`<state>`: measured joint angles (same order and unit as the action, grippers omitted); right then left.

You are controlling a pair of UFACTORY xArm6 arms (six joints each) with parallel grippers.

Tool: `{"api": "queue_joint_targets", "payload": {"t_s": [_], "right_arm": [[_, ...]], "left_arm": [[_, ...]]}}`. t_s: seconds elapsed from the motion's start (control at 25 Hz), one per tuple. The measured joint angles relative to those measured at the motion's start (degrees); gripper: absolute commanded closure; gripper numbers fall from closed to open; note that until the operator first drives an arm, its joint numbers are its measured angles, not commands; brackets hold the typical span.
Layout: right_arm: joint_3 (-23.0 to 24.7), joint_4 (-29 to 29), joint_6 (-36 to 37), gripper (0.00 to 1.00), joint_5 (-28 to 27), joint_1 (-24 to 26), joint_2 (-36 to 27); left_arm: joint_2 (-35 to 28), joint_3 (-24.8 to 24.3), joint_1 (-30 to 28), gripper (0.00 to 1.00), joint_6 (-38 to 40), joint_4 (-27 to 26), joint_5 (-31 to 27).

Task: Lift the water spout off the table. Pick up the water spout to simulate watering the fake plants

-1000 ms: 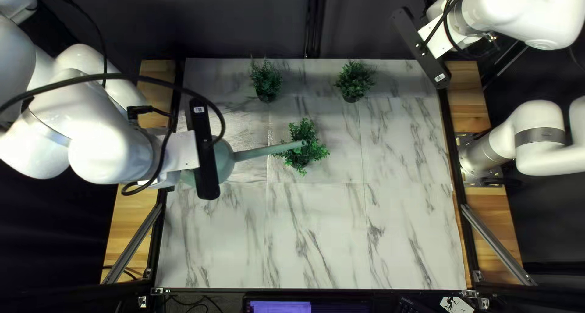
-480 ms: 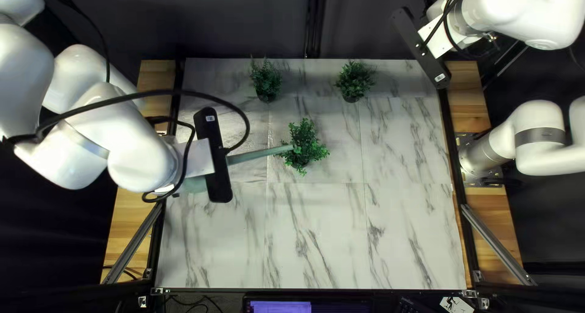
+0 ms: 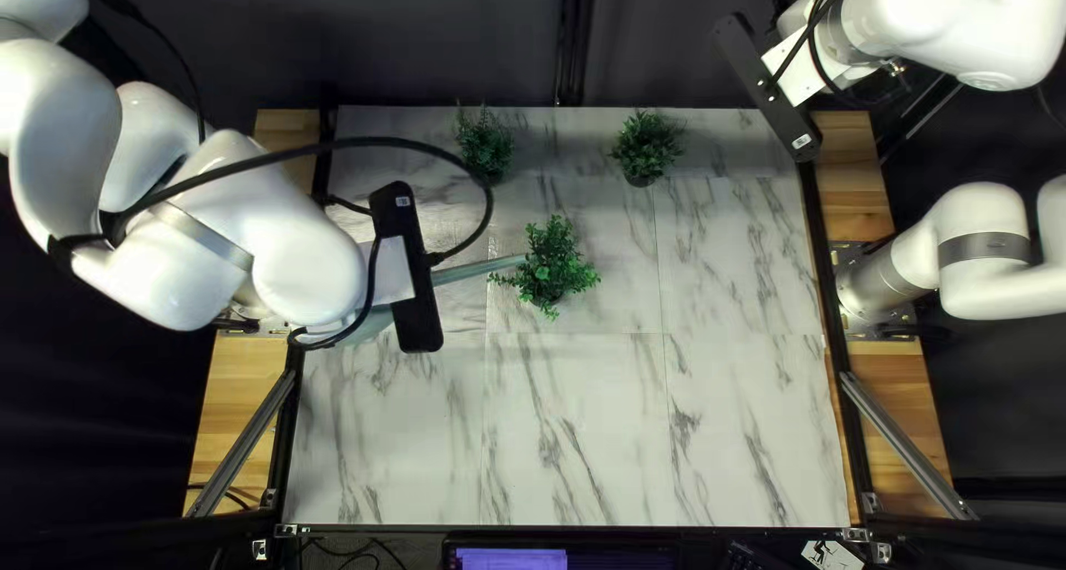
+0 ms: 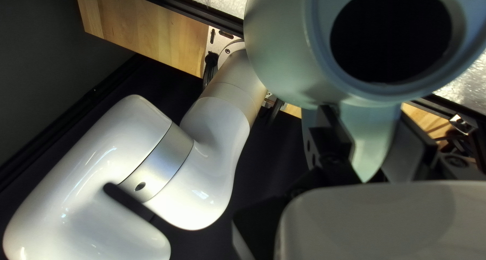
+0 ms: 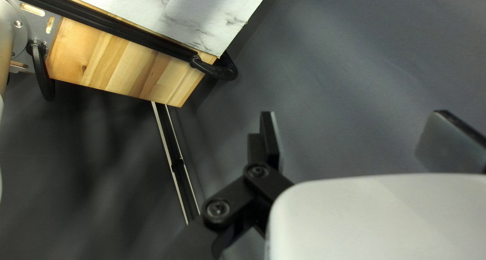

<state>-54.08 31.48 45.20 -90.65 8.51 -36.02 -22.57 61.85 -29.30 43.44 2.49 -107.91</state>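
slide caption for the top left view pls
Left arm holds the watering can, its spout pointing at the frontmost plant of three

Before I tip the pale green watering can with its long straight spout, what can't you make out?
- Water inside: in the left wrist view, the watering can's round opening shows only black.
- Can's body: my white left arm covers most of it in the top left view.
- Spout's height over the bushy green plant nearest it: the top left view can't settle it; the left wrist view cuts the spout off.
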Motion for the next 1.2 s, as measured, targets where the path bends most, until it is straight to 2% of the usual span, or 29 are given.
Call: {"api": "queue_joint_targets", "payload": {"t_s": [0.32,1.2], "right_arm": [[0.0,0.0,0.0,0.0,0.0,0.0,0.0],[0.0,0.0,0.0,0.0,0.0,0.0,0.0]], "left_arm": [[4.2,3.1,2.4,1.0,-5.0,-1.4,0.6],[4.7,2.0,4.3,1.0,-7.0,-2.2,0.5]]}}
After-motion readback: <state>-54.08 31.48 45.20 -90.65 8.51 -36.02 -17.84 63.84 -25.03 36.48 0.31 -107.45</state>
